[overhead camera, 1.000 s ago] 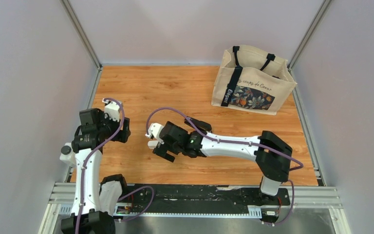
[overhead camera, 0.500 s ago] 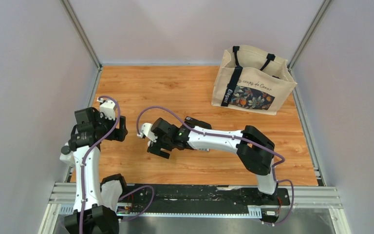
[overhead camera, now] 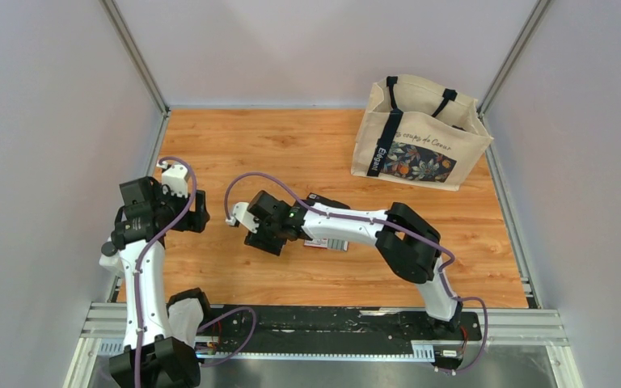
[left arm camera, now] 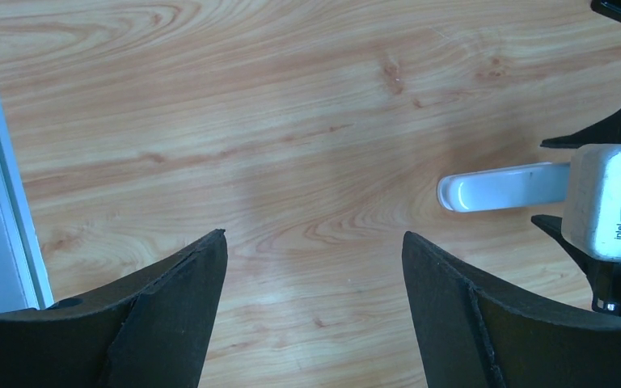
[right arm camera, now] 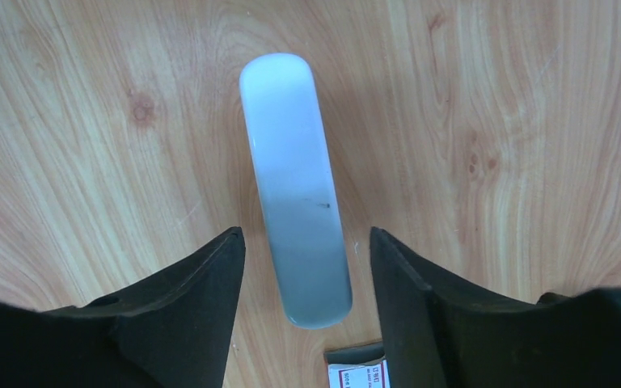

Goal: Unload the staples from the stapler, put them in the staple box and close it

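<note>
Even, diffuse light from overhead filled the top view. The wooden table [overhead camera: 291,145] was bright, without hot spots, and only soft, short shadows lay beneath the arms. That picture was sharp throughout, though the frame posts [overhead camera: 133,52] at 11 and 1 o'clock splayed outward towards the corners.

In the right wrist view the white stapler [right arm camera: 291,162] glared at its 12 o'clock end, nearly washed out, and shaded to grey towards 6 o'clock. The right gripper [right arm camera: 306,233] showed as flat black masses, perhaps slightly out of focus.

In the left wrist view a faint, broad shadow dimmed the wood at centre. The left gripper [left arm camera: 314,236] was dark and almost featureless, while the wood grain was crisp.
</note>
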Available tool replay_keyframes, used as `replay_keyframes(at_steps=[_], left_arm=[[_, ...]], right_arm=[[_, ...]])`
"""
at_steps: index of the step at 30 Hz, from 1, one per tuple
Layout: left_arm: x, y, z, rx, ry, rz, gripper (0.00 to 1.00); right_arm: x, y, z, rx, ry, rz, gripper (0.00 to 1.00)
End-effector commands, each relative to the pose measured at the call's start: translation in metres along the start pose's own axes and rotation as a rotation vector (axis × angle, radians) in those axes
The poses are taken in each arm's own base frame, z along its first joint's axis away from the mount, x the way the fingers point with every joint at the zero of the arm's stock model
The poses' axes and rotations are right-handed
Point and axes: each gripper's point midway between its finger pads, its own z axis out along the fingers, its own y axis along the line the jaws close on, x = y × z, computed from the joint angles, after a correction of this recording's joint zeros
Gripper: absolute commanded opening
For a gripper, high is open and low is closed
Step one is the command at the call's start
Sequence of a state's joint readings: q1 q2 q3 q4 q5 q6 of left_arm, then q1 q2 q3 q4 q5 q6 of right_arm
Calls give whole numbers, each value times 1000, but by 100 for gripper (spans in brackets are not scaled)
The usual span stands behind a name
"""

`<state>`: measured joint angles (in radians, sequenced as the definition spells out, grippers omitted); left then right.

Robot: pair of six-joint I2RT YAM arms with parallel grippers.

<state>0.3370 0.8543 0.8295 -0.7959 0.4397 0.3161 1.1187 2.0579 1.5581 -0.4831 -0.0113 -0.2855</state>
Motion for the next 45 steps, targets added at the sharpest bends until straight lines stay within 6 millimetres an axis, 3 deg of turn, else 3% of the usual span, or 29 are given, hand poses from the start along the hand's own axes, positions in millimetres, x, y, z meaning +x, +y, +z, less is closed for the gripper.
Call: replay_keyframes(at_steps=[1, 5, 8, 9, 11, 18, 22, 29, 31, 38, 45], left_arm=[[-14, 3, -5, 1, -37, 24, 88], [-14, 6, -6, -14, -31, 40, 88], [-13, 7, -8, -21, -33, 52, 88], [-14, 8, -9, -25, -35, 52, 88], [-13, 7, -9, -19, -30, 52, 88], [-7, -4, -7, 69, -6, 144, 87], [13, -24, -4, 217, 45, 236, 86], [36, -41, 6, 378, 86, 300, 87], [41, -47, 9, 426, 84, 319, 87], [52, -79, 14, 561, 73, 410, 88], [45, -80, 28, 526, 55, 481, 88]], right_arm=[[-11, 1, -2, -25, -20, -3, 58], [-11, 2, -1, -28, -16, 12, 41], [-20, 1, -3, -24, -35, 37, 19], [-24, -1, -4, -16, -44, 48, 6], [-38, -5, -11, -6, -81, 88, 0], [-87, -27, -50, 30, -314, 343, 0], [-94, -37, -73, 59, -425, 495, 0], [-98, -31, -101, 13, -581, 680, 0], [-90, -35, -105, 44, -593, 722, 0], [-98, -36, -124, 15, -712, 843, 0], [-113, -30, -131, -82, -795, 952, 0]])
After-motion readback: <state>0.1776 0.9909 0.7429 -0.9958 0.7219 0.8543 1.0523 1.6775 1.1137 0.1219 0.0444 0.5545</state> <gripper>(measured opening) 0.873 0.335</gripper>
